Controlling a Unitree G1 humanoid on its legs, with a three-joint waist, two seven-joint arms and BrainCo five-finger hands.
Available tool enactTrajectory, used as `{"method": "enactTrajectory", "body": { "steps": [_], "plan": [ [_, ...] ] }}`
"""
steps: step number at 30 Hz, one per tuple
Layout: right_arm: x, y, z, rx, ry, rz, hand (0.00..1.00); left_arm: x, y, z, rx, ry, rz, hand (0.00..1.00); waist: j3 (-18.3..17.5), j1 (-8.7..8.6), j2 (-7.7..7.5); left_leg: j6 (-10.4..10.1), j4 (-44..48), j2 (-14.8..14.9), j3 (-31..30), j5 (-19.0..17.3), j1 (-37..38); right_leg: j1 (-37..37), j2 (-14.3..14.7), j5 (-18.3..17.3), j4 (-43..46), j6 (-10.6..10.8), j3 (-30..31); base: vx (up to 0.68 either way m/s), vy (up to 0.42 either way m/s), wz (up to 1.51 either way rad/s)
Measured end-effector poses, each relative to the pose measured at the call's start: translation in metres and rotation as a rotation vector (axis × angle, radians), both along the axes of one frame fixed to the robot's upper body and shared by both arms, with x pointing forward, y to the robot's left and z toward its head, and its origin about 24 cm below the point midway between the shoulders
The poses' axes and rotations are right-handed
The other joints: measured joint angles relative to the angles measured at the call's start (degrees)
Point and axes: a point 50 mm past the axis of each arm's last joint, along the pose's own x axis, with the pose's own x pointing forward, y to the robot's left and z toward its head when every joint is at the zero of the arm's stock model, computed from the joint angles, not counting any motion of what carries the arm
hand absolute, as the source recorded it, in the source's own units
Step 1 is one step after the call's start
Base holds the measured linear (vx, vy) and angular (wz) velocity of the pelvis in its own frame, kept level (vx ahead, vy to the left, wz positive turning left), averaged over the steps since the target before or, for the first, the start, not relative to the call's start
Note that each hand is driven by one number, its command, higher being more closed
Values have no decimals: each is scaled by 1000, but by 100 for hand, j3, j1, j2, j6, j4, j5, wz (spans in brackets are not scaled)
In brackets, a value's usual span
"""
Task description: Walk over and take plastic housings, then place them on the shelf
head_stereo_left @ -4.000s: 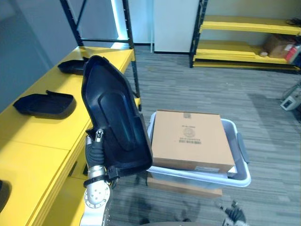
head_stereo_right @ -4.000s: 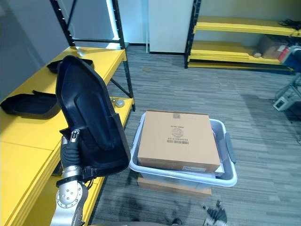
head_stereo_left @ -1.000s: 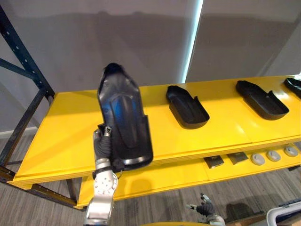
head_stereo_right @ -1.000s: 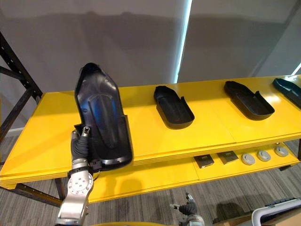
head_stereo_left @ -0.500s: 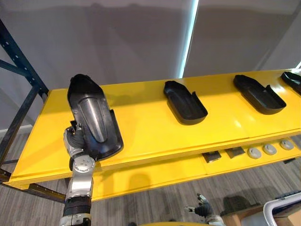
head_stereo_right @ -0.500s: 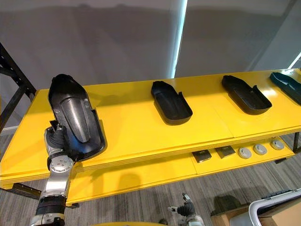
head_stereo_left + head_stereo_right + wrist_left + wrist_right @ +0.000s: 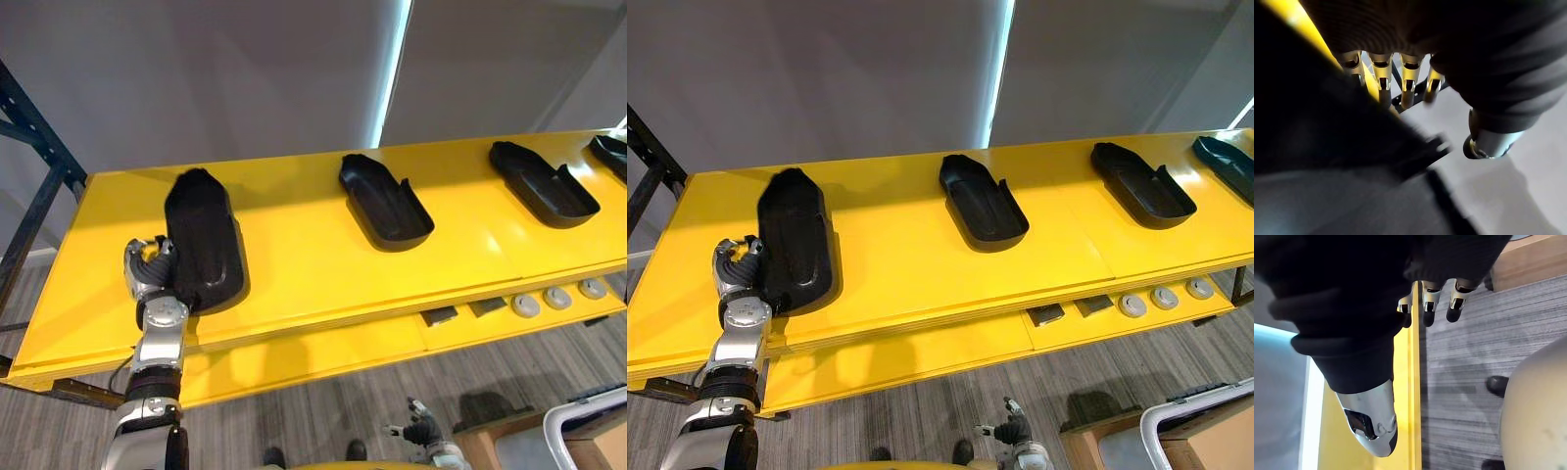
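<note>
Housing [image 7: 204, 240]: flat on the yellow shelf [image 7: 313, 264], left end, in row with neighbouring housings [image 7: 385, 203]; spacing judged deliberate.
Left hand [image 7: 147, 269]: at the housing's near-left edge; gripping or released, cannot tell.
Right hand [image 7: 423, 431]: low, clear of shelf, fingers relaxed, empty.
Obscured: hand-to-housing contact; end housing [image 7: 612, 149] cut off at right.
</note>
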Motion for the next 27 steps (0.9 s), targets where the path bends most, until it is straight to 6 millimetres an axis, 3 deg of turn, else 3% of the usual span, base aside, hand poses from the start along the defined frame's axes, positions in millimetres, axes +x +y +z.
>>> {"method": "enactTrajectory", "body": {
  "steps": [5,11,13,16,17,22,25,27],
  "plan": [
    [1,0,0,-5,-2,2,0,4,-19,15,-65,-149,13,0,16,8,1,2,1,-8,-78,2,-45,-12,-4,-1,-2,-2,-61,16,-1,6],
    [0,0,-1,-6,6,3,0,4,-41,55,-10,-363,-50,0,23,21,1,20,0,-10,-174,16,-25,49,-8,-6,5,-9,-143,-7,1,8],
    [1,0,-1,-6,6,4,0,-7,-54,66,35,-438,-110,0,26,16,3,23,-1,-13,-178,18,-12,59,-12,-6,14,-10,-145,0,0,0],
    [1,0,-1,-5,5,3,0,-24,-70,64,125,-440,-197,0,28,19,4,23,-2,-13,-178,18,13,82,-14,-8,16,-12,-146,0,0,0],
    [0,0,-2,-5,9,1,0,-33,-77,61,147,-430,-221,100,32,17,9,23,-2,-3,-196,18,11,91,-33,-9,17,-10,-143,-8,13,3],
    [-3,-2,-3,-4,13,-12,0,-78,-103,41,263,-327,-362,100,52,38,19,18,-2,34,-296,11,-21,150,-57,-42,17,32,-192,-10,4,10],
    [-5,-2,-4,-2,23,-19,0,-88,-105,29,299,-253,-391,100,63,178,30,19,-2,6,-289,13,36,173,-60,-74,79,75,-203,1,3,4],
    [-5,-2,-4,-1,25,-18,0,-94,-104,23,303,-220,-399,100,60,185,12,19,-2,0,-325,13,70,213,-79,-120,121,127,-243,-10,18,10]
  ]
}}
